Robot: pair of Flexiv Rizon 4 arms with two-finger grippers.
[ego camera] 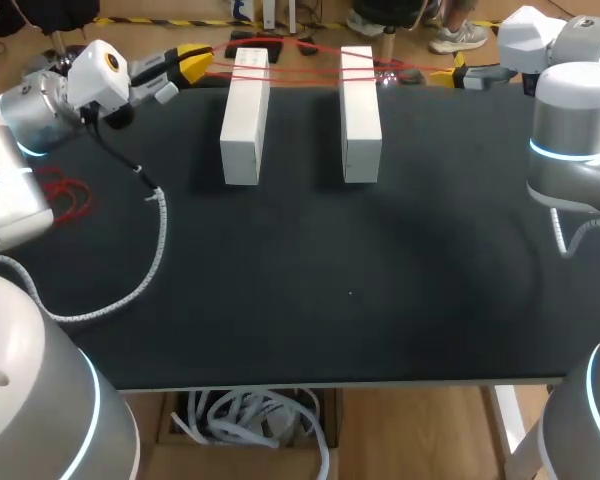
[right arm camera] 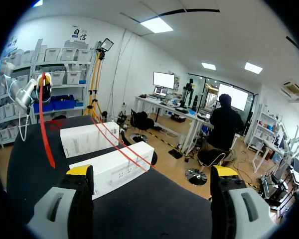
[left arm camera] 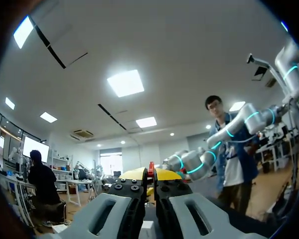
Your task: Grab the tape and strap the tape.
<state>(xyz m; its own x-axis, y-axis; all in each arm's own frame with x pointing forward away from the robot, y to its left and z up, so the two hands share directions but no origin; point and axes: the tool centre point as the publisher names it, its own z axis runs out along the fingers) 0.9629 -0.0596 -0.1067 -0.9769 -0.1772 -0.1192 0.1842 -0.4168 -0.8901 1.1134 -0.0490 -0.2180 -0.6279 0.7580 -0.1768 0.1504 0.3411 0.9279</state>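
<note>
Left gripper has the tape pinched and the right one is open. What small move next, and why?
Probably ease the right gripper toward the tape where it leaves the boxes and close on it. The left gripper is shut on the tape, which lies across both boxes; the right gripper is open and empty.

The black table (ego camera: 380, 300) carries a long white box (ego camera: 242, 125) near its far edge and a second white box (ego camera: 360, 120) beside it, parallel and apart. A loose tangle of red tape (ego camera: 68, 195) lies by the left edge. A white coiled cable (ego camera: 152, 262) curves across the left part.
</note>
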